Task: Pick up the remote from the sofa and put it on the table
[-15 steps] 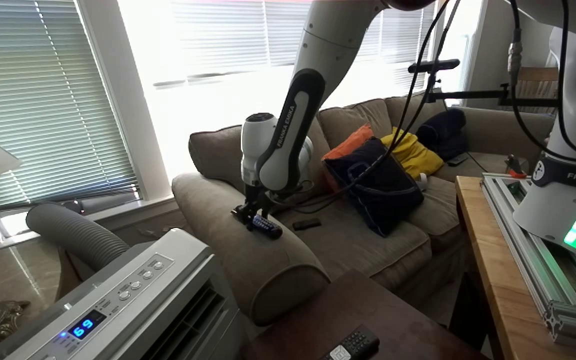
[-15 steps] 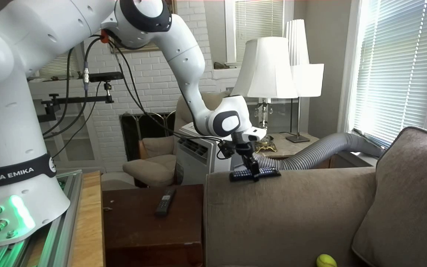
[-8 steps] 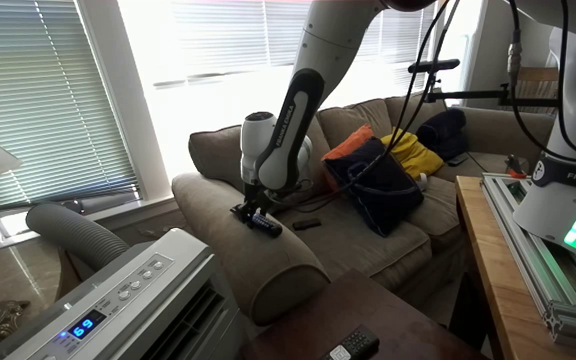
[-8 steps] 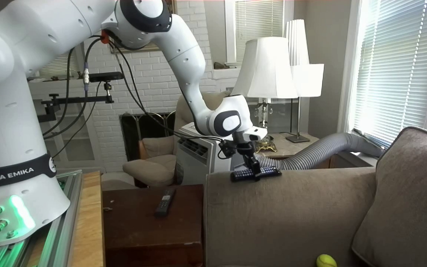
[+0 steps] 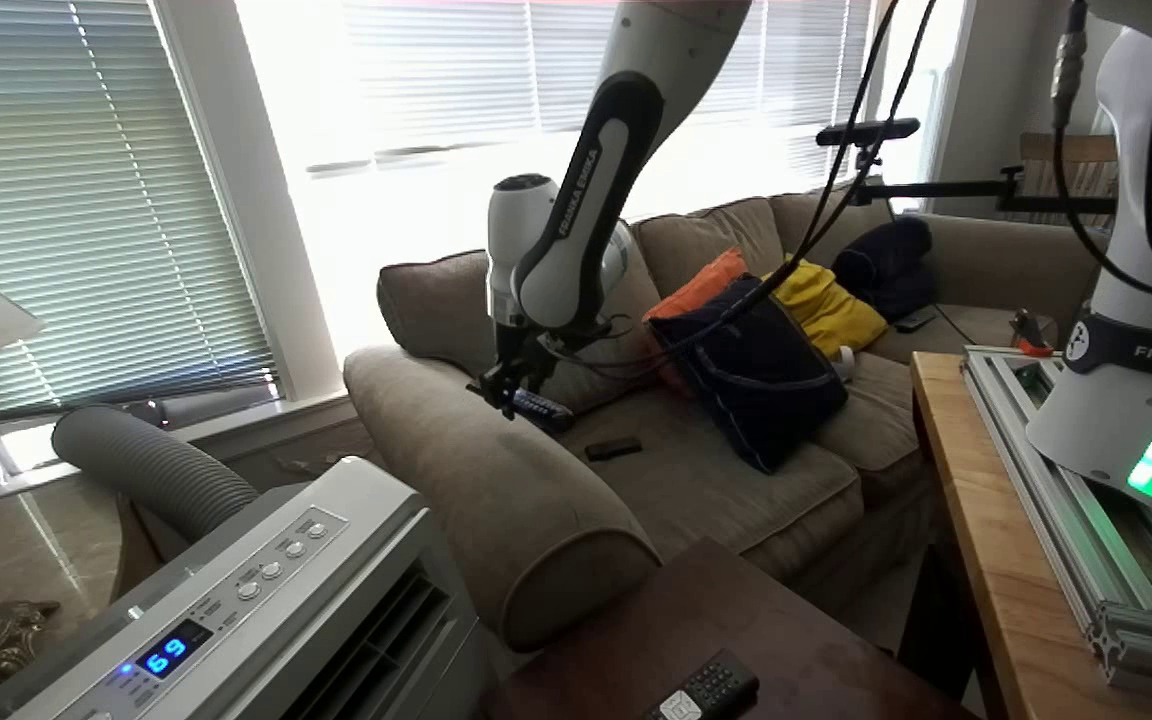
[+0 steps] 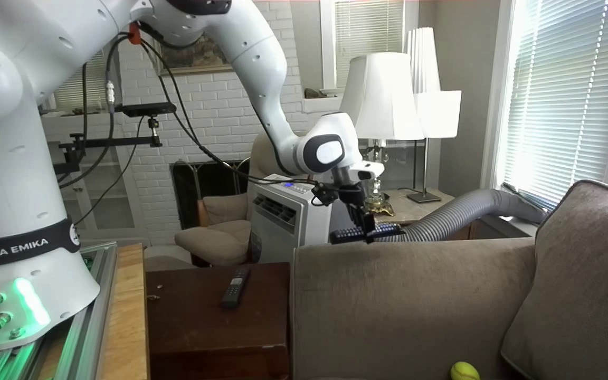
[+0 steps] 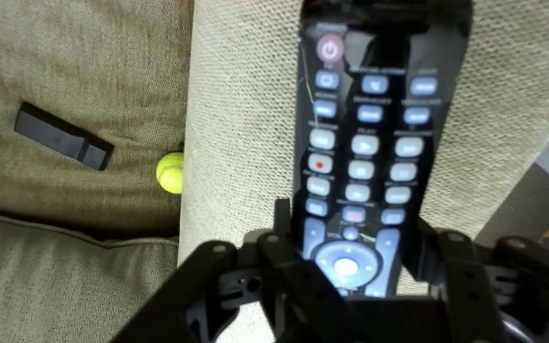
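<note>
Clamped! The tool [image 7: 353, 224] had the remote [image 7: 360, 164] by both edges above the sofa [image 6: 404, 295], where a ball [image 7: 170, 172] sat; a second remote [image 6: 235, 287] lay on the bench [image 6: 203, 332]!

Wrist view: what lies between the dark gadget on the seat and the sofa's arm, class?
In the wrist view, a tennis ball lies between the dark gadget and the sofa's arm, which partly hides the ball.

Wall: white bricks [image 6: 230, 116], a picture [image 6: 203, 55] up high | Windows [image 5: 426, 200]: big, with blinds [image 5: 66, 230], and bright light comes in | Lamps [image 6: 383, 100]: two white ones sit on a pale stand [image 6: 405, 211], gray wall [image 6: 465, 63] behind | Chairs: a puffy tan chair [image 6: 225, 207], a wooden chair [image 5: 1086, 155] far back
</note>
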{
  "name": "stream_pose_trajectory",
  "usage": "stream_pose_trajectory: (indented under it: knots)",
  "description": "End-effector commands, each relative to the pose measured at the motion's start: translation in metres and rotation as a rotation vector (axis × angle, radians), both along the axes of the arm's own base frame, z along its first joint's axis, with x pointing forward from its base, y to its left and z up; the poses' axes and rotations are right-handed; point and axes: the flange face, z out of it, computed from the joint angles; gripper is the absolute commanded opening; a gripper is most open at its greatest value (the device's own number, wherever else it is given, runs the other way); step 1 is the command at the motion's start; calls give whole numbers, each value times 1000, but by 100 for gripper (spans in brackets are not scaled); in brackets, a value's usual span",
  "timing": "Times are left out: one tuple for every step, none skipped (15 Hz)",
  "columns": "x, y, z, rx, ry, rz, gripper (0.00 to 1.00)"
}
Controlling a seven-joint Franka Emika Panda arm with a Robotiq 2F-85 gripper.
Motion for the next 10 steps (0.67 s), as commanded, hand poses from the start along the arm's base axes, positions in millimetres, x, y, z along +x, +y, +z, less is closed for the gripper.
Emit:
stream_pose_trajectory:
  knots:
    - [-37, 3, 69, 2, 71, 106, 27]
    - [-43, 3, 86, -1, 83, 142, 27]
    - [-52, 4, 104, -10, 98, 198, 27]
    - [-60, 6, 120, -18, 114, 257, 27]
    - [-69, 7, 136, -25, 122, 314, 27]
    - [-80, 10, 152, -15, 129, 368, 27]
    - [-91, 13, 166, -5, 135, 420, 27]
    - [-103, 15, 180, 0, 144, 473, 27]
    - [-117, 19, 191, 3, 151, 528, 27]
    - [-128, 22, 202, -6, 164, 582, 27]
